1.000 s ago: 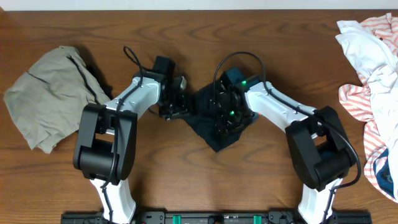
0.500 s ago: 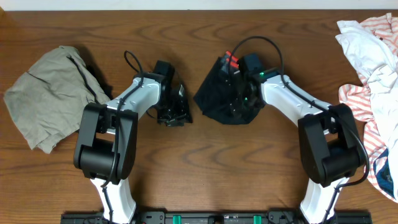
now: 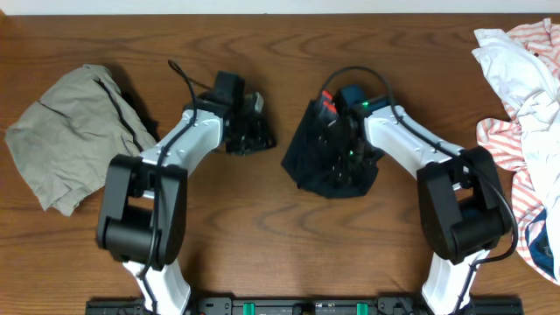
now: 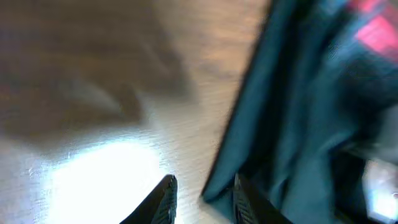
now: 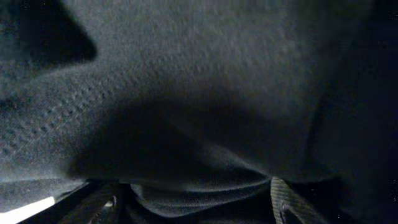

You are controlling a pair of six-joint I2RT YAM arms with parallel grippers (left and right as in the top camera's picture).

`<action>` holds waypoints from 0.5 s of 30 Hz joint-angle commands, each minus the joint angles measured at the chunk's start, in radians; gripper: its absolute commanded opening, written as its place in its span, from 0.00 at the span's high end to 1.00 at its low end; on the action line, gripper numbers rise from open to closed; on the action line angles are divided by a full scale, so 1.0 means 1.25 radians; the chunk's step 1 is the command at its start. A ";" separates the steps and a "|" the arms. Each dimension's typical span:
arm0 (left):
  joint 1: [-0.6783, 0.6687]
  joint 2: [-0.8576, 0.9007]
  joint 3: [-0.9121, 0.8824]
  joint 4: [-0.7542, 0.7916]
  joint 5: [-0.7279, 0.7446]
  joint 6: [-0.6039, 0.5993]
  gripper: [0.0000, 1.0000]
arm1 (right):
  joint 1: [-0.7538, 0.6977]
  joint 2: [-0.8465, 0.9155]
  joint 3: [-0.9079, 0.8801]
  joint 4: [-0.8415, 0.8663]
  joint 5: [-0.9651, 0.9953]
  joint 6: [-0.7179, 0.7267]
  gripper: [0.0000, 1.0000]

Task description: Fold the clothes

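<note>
The black leggings (image 3: 308, 157) lie bunched in a heap at the table's middle, with the red waistband edge (image 3: 325, 104) showing at the top. My right gripper (image 3: 343, 156) is down on the heap. In the right wrist view its fingers (image 5: 196, 202) are spread wide with a fold of black fabric (image 5: 199, 93) between them. My left gripper (image 3: 256, 136) is left of the heap, apart from it. In the left wrist view its fingers (image 4: 202, 202) are open over bare wood, and the leggings' edge (image 4: 298, 124) lies just by the right finger.
A khaki-grey drawstring garment (image 3: 74, 131) lies at the far left. White and red-striped garments (image 3: 525, 105) are piled along the right edge. Bare wood table (image 3: 280, 254) lies in front of the arms.
The leggings heap has moved right and bunched up under my right gripper. My left gripper has come off the fabric and drawn back up.
</note>
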 commanded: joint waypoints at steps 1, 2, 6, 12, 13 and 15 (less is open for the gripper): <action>-0.001 -0.037 0.000 0.050 0.004 0.008 0.69 | 0.053 -0.006 -0.025 -0.020 -0.024 -0.089 0.26; -0.001 -0.037 0.000 0.062 0.004 0.008 0.69 | 0.065 -0.021 -0.025 -0.024 -0.024 -0.103 0.27; -0.001 -0.037 0.000 0.081 0.004 0.008 0.69 | 0.100 -0.097 -0.025 -0.022 0.009 -0.114 0.25; -0.001 -0.037 0.000 0.056 0.005 0.008 0.66 | 0.092 -0.231 -0.025 0.002 0.082 -0.052 0.24; -0.001 -0.037 0.000 0.046 0.004 0.008 0.58 | 0.086 -0.257 -0.025 0.007 0.085 -0.041 0.23; -0.001 -0.037 0.000 0.027 0.004 0.008 0.50 | 0.073 -0.294 -0.025 0.014 0.084 -0.033 0.20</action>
